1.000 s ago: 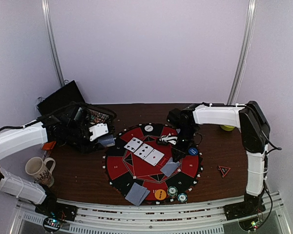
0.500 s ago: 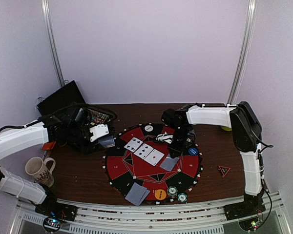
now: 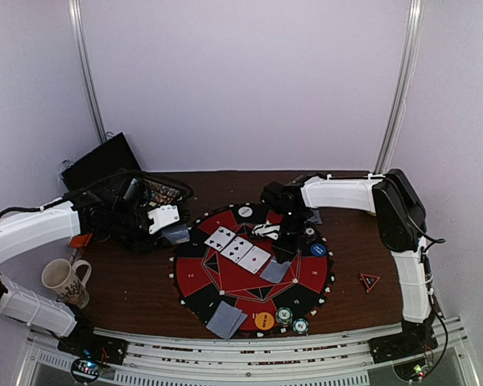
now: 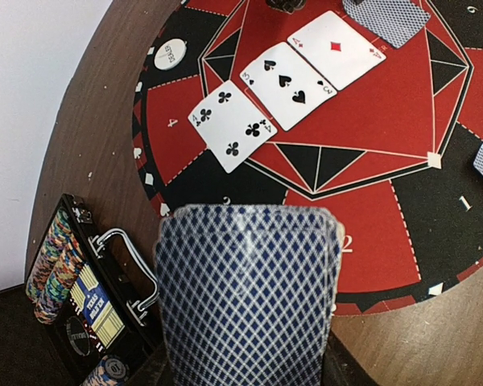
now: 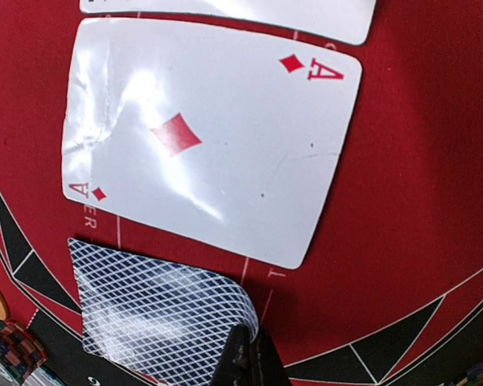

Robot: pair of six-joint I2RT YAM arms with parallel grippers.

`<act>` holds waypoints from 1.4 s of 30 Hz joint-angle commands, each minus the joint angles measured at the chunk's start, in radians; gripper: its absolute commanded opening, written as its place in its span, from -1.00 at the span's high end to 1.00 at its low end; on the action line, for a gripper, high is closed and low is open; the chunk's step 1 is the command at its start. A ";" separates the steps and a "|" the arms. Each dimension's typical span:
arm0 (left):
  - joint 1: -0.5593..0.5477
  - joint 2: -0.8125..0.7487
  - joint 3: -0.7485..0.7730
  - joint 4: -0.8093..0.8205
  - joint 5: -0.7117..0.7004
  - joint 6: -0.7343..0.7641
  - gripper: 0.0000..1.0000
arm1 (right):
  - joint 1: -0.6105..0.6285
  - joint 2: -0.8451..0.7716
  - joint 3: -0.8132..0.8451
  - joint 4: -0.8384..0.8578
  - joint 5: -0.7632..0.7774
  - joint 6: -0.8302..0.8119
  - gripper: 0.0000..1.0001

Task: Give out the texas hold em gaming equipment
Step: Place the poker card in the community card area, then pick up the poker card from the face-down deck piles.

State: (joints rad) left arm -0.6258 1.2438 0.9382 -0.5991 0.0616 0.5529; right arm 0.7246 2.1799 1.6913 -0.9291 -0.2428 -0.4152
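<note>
My left gripper (image 3: pixel 171 225) is shut on a deck of blue-backed cards (image 4: pixel 248 293) at the left rim of the round red and black mat (image 3: pixel 195 273); the deck hides its fingers. Three face-up cards lie in a row on the mat: four of clubs (image 4: pixel 234 125), three of spades (image 4: pixel 287 84), ace of diamonds (image 5: pixel 213 145). My right gripper (image 5: pixel 249 366) is shut on the corner of a face-down card (image 5: pixel 157 314), which bends up just below the ace. Face-down cards (image 3: pixel 225 320), three chip stacks (image 3: pixel 291 319), and orange (image 3: pixel 264 320), blue (image 3: pixel 318 250) and white (image 3: pixel 245 211) buttons also sit on the mat.
An open black chip case (image 3: pixel 133 205) stands left of the mat, behind my left gripper. A white mug (image 3: pixel 64 280) sits near the front left. A small red triangle (image 3: pixel 369 281) lies right of the mat and a yellow object (image 3: pixel 376 211) shows behind the right arm.
My right gripper has moved left and a little farther back, carrying the face-down card closer to the ace of diamonds. The left arm and its deck have not moved.
</note>
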 commanded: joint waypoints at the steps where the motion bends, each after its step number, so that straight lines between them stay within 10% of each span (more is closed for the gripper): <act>1: -0.005 -0.007 0.009 0.042 -0.006 0.009 0.06 | 0.007 0.014 0.013 -0.009 0.030 0.015 1.00; 22: -0.004 -0.009 0.013 0.035 -0.010 0.011 0.06 | 0.006 0.021 0.016 0.011 0.072 0.058 1.00; 36: -0.004 -0.009 0.015 0.035 -0.008 0.013 0.06 | 0.004 -0.120 0.032 0.085 0.100 0.115 -0.09; 42: -0.004 -0.004 0.024 0.036 -0.008 0.019 0.05 | -0.010 -0.281 -0.050 0.510 -0.142 0.445 -0.45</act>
State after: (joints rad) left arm -0.6258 1.2434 0.9382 -0.5991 0.0555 0.5575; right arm 0.7216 2.0464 1.6913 -0.7563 -0.1932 -0.2260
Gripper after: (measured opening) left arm 0.477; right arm 0.703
